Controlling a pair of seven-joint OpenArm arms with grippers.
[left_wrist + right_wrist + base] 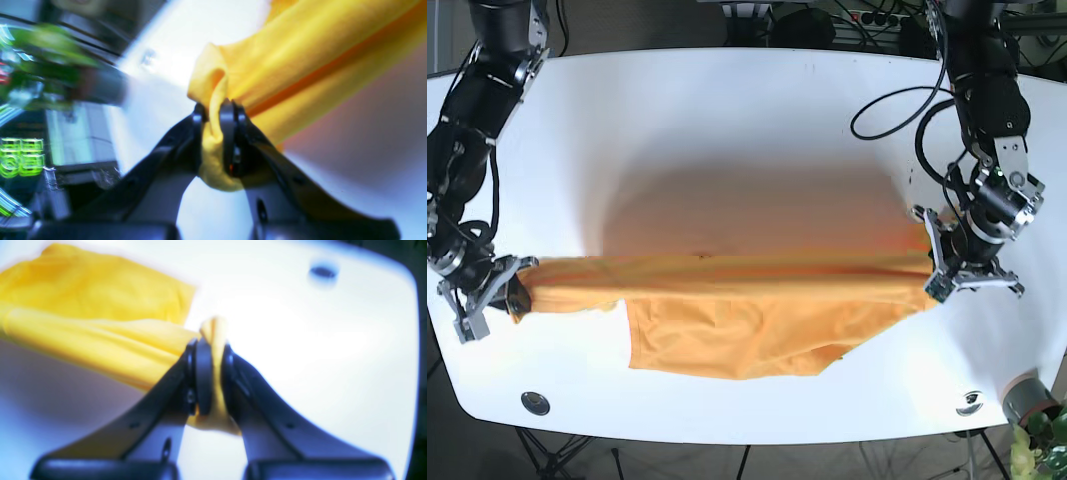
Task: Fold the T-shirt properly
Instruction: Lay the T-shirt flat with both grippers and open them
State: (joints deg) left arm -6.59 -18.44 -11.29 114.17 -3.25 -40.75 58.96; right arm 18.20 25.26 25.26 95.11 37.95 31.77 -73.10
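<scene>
in my left wrist view, my left gripper (213, 111) is clamped on a bunched corner of the soft yellow-orange cotton t-shirt (300, 60), and the cloth runs taut away from the jaws over the smooth white table (160, 100); blurred green plant leaves (50, 50) and dim equipment sit beyond the table edge. in my right wrist view, my right gripper (209, 350) is likewise pinched tight on a yellow fold of the shirt, which stretches off to the side above the white surface, with a dark round hole (323, 272) in the tabletop farther off. in the base view, the shirt hangs stretched between both grippers near the front of the table, its upper edge a straight lifted line, its lower part draped onto the surface with a shadow behind. i judge the fold has only begun: the garment is held up and spread, but nothing lies neatly doubled yet, so laying it down and every fold remain. black cables (907, 110) trail by my left arm.
</scene>
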